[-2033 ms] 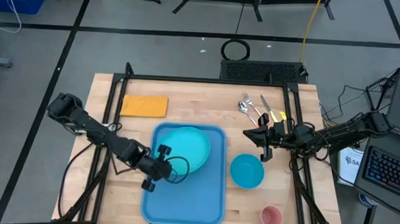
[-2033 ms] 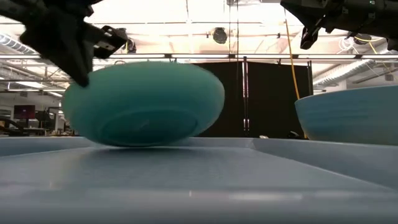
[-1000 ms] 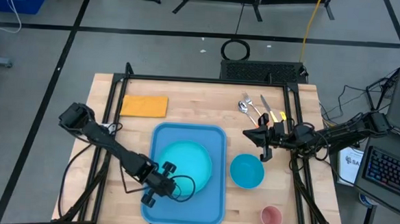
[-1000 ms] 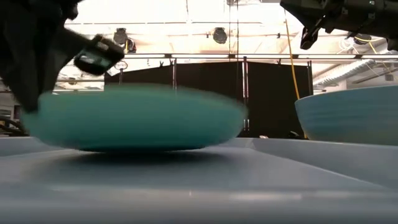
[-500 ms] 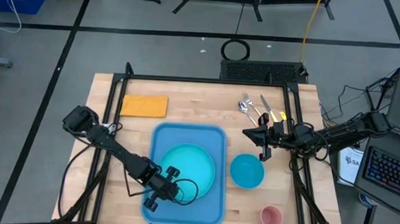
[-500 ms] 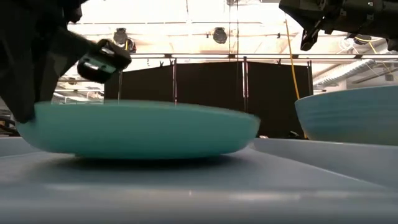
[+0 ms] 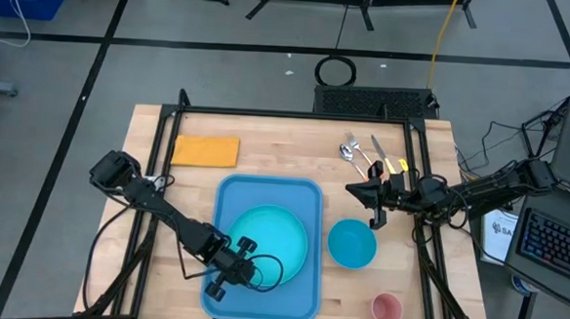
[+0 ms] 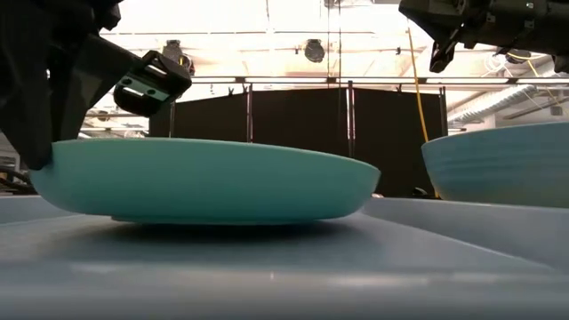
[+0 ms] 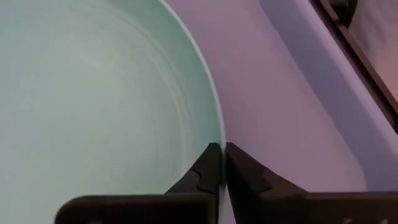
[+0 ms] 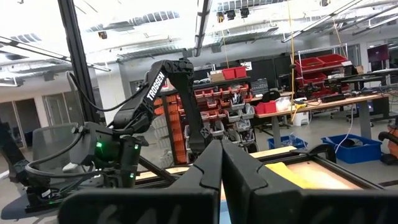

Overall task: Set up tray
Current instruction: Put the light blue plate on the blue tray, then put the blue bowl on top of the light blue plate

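A round turquoise plate [image 7: 276, 240] lies on its base inside the light-blue tray [image 7: 303, 195], as the low view shows with the plate [image 8: 204, 182] on the tray floor [image 8: 284, 258]. My left gripper [image 7: 245, 266] is at the plate's near-left rim, shut on it. My right gripper [image 7: 373, 199] hangs shut and holding nothing above the table, right of the tray, and shows in the low view's upper right corner [image 8: 440, 53]. My left gripper pinches the plate's rim [image 9: 219, 134] between its two fingers, one finger [image 9: 205, 171] over the plate's inside and the other [image 9: 244, 174] outside it. The fingers slant down from the far left. The plate rests on its base [image 8: 213, 219] on the tray.
A blue bowl [image 7: 351, 243] stands right of the tray and a pink cup [image 7: 387, 308] near the front right. An orange napkin [image 7: 204, 151] lies at the far left, and cutlery [image 7: 363, 154] at the far right.
My left gripper has moved a little toward the table's near edge, still holding the plate's rim. The plate has slid that way within the tray and settled level on the tray floor. My right arm has kept still.
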`<state>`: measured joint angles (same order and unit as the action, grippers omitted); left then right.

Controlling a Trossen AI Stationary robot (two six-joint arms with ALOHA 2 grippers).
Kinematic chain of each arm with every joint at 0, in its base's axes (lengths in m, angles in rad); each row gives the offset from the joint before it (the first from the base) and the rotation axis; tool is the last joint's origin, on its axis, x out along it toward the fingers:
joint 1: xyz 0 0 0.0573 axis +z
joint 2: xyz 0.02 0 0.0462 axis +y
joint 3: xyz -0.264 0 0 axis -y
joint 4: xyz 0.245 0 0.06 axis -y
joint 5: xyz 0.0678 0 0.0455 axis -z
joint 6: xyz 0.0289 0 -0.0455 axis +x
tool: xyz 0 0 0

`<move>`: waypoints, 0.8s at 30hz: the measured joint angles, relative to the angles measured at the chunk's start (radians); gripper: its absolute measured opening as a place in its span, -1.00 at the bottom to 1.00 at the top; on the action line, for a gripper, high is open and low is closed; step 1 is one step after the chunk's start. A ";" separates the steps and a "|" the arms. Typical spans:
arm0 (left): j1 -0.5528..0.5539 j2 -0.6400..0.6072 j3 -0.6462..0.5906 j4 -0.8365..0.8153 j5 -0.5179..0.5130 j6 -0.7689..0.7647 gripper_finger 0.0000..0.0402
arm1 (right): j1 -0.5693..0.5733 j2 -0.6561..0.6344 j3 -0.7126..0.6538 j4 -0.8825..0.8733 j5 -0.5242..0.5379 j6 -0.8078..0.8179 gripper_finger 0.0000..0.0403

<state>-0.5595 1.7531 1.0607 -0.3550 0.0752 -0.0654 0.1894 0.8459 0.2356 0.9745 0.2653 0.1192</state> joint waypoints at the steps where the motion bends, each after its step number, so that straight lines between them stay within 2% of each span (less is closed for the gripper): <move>1: 0.001 0.000 0.000 0.000 -0.008 0.000 -0.89 | 0.000 0.000 0.000 0.000 0.000 0.000 -1.00; 11: 0.005 0.000 0.000 0.014 -0.026 0.001 -0.94 | 0.000 0.000 0.000 -0.001 0.000 0.002 -1.00; 19: 0.005 0.000 0.000 0.016 -0.022 -0.035 -0.63 | 0.000 0.000 0.000 -0.010 0.000 0.006 -1.00; 24: 0.005 0.000 0.000 0.016 -0.023 -0.035 -0.53 | 0.000 0.000 0.000 -0.015 -0.001 0.004 -1.00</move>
<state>-0.5549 1.7527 1.0603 -0.3387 0.0522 -0.1007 0.1894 0.8459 0.2356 0.9591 0.2647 0.1232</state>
